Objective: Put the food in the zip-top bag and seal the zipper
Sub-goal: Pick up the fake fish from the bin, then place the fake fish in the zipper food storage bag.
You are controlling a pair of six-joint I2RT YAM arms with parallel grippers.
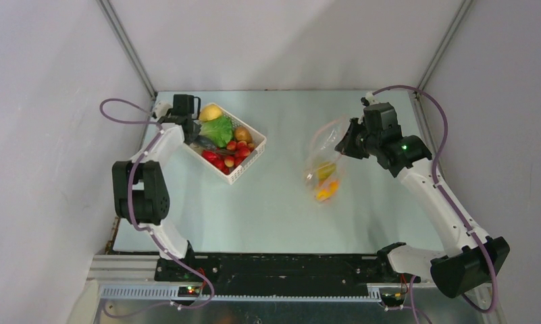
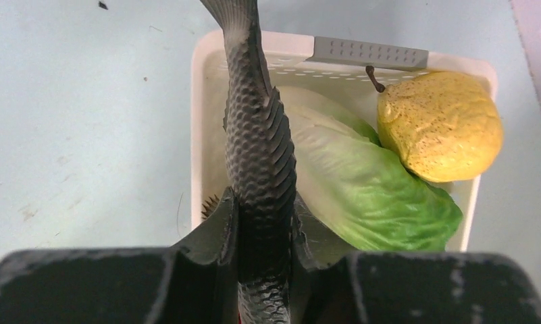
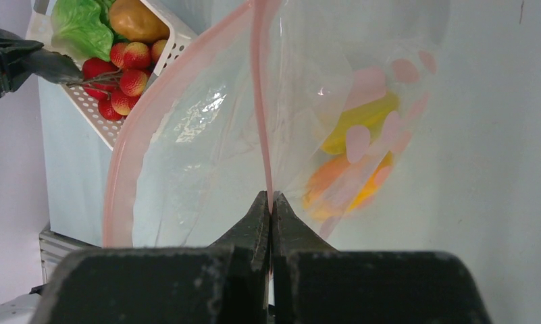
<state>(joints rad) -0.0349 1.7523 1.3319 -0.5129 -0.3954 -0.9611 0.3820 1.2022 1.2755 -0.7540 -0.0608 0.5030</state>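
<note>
Left wrist: my left gripper (image 2: 261, 219) clamps a dark, scaly toy fish (image 2: 257, 135). Right wrist: my right gripper (image 3: 271, 201) pinches the pink zipper (image 3: 259, 101) of the clear bag (image 3: 186, 175), yellow-orange food (image 3: 358, 125) just beyond.

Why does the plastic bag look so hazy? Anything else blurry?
Top view: the zip-top bag looks soft, its food a smear of colour. Right wrist view: white glare on its film. Left wrist view: the toy fish is sharp, the base of the left gripper a dark blur.
</note>
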